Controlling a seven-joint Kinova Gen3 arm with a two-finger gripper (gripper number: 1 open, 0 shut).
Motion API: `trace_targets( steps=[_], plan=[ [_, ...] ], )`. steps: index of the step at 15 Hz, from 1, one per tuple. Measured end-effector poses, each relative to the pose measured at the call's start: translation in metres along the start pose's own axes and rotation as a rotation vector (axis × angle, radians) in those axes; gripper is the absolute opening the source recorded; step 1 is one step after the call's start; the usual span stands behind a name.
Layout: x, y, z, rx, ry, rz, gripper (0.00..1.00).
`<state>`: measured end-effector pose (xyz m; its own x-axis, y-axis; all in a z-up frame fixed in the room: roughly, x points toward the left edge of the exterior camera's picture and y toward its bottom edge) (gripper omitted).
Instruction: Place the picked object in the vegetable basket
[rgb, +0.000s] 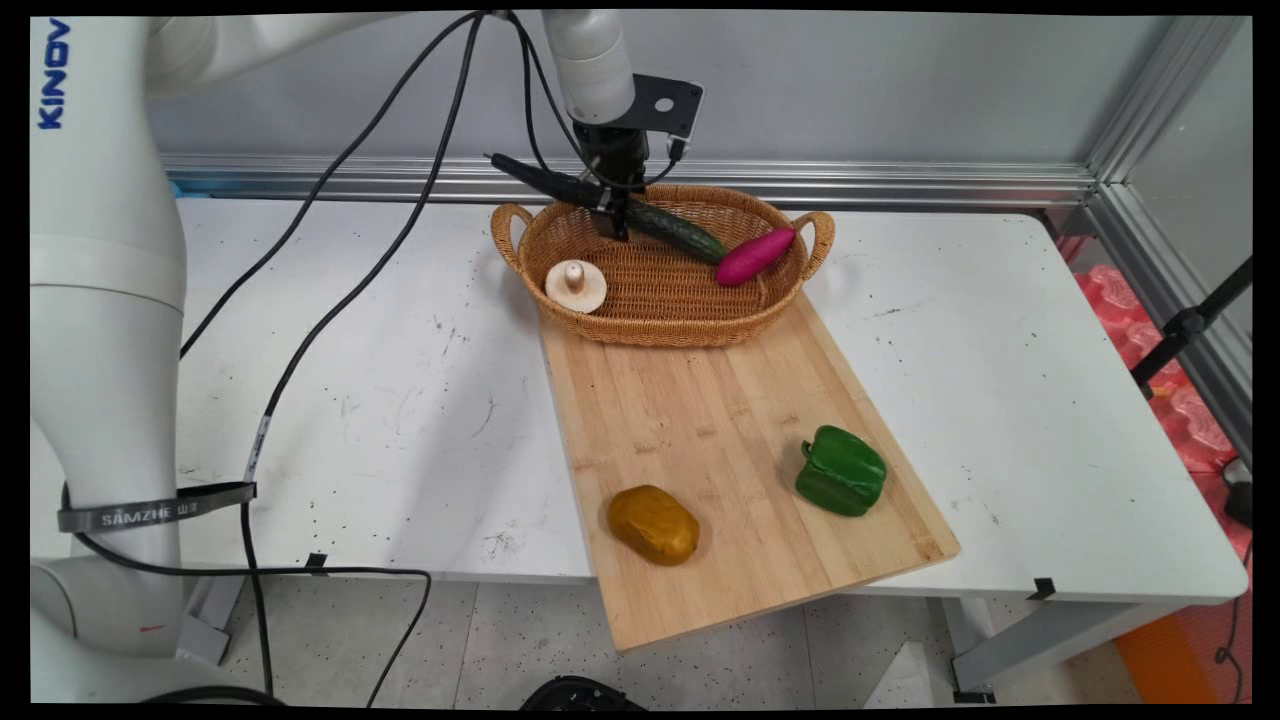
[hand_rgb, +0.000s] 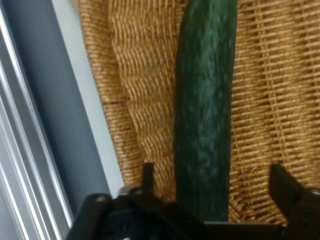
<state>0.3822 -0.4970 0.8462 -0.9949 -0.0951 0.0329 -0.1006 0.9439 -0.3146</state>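
Observation:
My gripper (rgb: 615, 225) hangs over the back of a wicker basket (rgb: 640, 330), straddling a long dark green cucumber (rgb: 685, 233). In the hand view the cucumber (hand_rgb: 205, 115) runs up between the two fingers (hand_rgb: 148, 176), with a gap on each side, so the gripper (hand_rgb: 212, 182) is open around it. The cucumber lies slanted across the basket's back rim. Its right end points down into the basket beside a magenta sweet potato (rgb: 755, 255). A pale mushroom (rgb: 576, 285) sits at the basket's left side.
The basket stands on the far end of a wooden cutting board (rgb: 700, 410). A yellow-brown potato (rgb: 653, 524) and a green bell pepper (rgb: 842, 471) lie on the board's near end. Black cables hang from the arm at the left.

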Motion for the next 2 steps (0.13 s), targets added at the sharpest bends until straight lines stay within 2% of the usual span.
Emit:
trace_targets(
  steps=[2],
  plan=[
    [0.0013, 0.0007, -0.0026, 0.001, 0.01, -0.003, 1.0]
  ],
)
